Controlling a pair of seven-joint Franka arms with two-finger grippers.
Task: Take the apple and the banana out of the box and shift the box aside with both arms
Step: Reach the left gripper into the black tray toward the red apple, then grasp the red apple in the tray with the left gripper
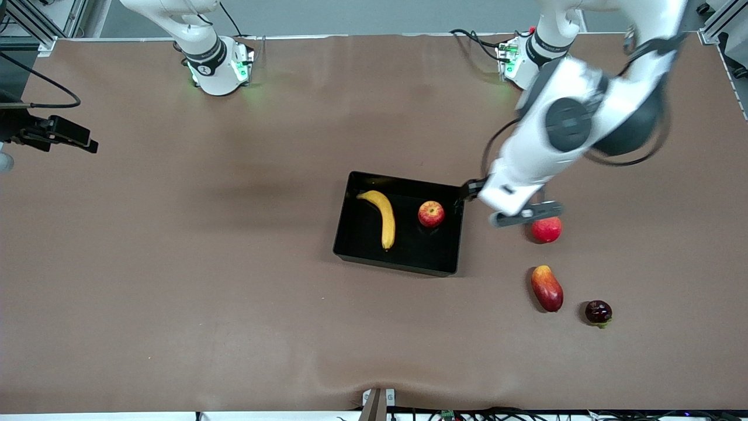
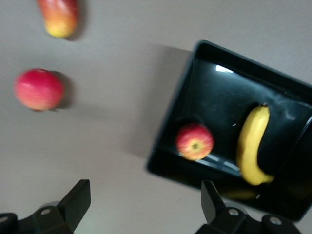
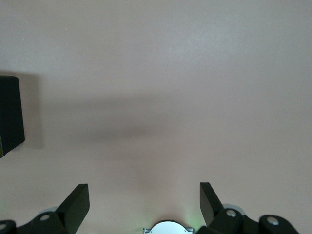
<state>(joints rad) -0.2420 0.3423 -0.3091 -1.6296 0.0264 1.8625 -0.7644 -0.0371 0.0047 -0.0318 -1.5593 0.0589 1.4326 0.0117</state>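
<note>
You see the banana (image 1: 383,217) and apple (image 1: 430,213) lying in the box (image 1: 357,242); your left pincer (image 2: 145,200) hangs wide and empty over the table (image 1: 175,263) just beside it. Your right pincer (image 3: 144,200) waits, wide too.

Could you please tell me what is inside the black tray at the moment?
The black tray holds the banana and the apple, lying apart on its floor. Nothing covers them; neither hand is inside.
</note>
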